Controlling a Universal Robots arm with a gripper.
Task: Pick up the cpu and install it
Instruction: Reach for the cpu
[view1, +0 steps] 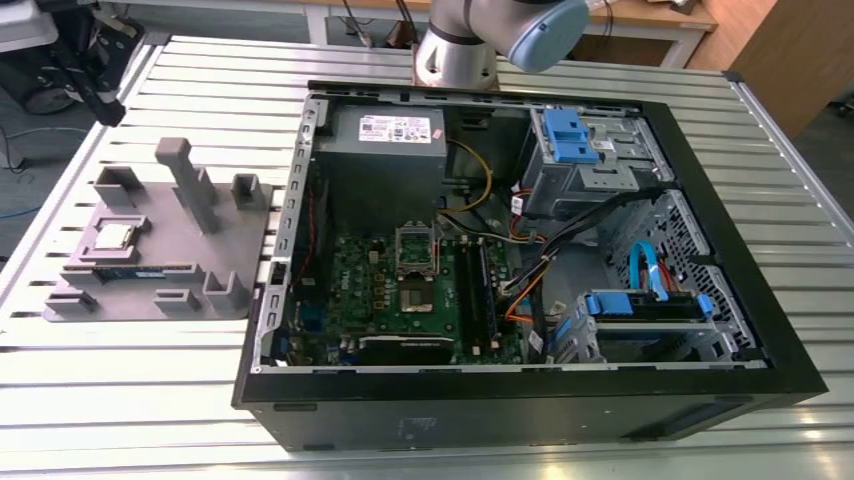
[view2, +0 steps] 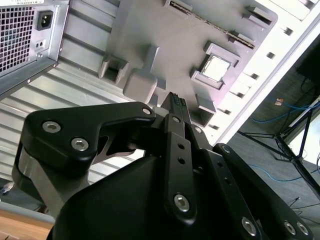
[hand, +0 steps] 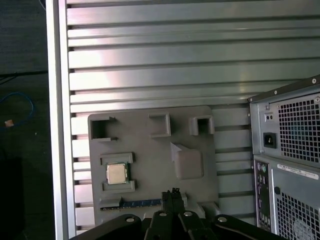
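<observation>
The cpu (view1: 114, 236) is a small silver square lying flat in a recess of the grey fixture plate (view1: 200, 250), on the table at the exterior view's left of the computer case. Both wrist views look down on the cpu (hand: 116, 173) (view2: 216, 68) from well above. My gripper (hand: 173, 193) (view2: 175, 101) hangs over the fixture plate, off to one side of the cpu and not touching it. Its black fingertips are shut together with nothing between them. The open socket frame (view1: 416, 262) sits on the green motherboard inside the case.
A green memory stick (view1: 134, 270) (hand: 135, 203) lies on the fixture beside the cpu, among upright grey blocks (view1: 187, 180). The open black case (view1: 534, 250) holds cables, blue drive brackets and a power supply. The arm's joint (view1: 494, 40) is behind the case. The slatted table edge (hand: 55, 125) is close.
</observation>
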